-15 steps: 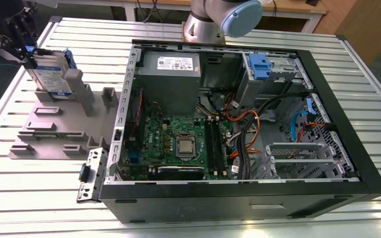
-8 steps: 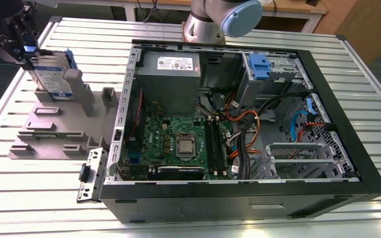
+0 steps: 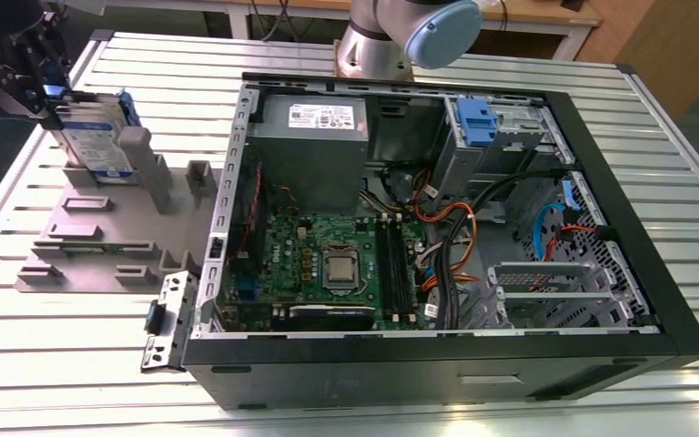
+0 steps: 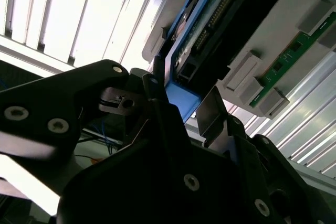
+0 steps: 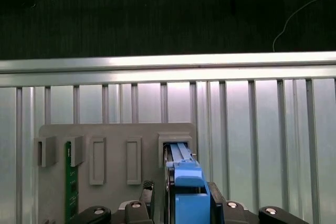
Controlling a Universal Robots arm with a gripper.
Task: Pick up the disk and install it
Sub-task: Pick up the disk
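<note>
At the exterior view's left the gripper [image 3: 36,80] is at the top end of the disk [image 3: 95,141], which stands upright in a slot of the grey holder [image 3: 83,238]. The gripper's upper part is cut off by the frame edge, and the disk's lower end is hidden in the slot. In both wrist views the gripper [image 4: 181,103] [image 5: 185,203] sits astride the disk's blue-framed end, but cannot tell whether it is clamped on it or merely around it; its black body blocks much of the second wrist view. A green circuit board [image 5: 71,179] stands in another holder slot, apart from the disk, partly hidden. Next right, an open black computer case [image 3: 447,369] lies on its side, motherboard up; the bays on its far side are tangled with cables and hard to make out. The arm [image 3: 404,32] is behind the case, cut off at top. All of it is on a ribbed aluminium table [image 3: 70,382], with dark floor [image 5: 157,14] beyond its edge and a wood panel [image 3: 672,45] at the exterior view's far right.
</note>
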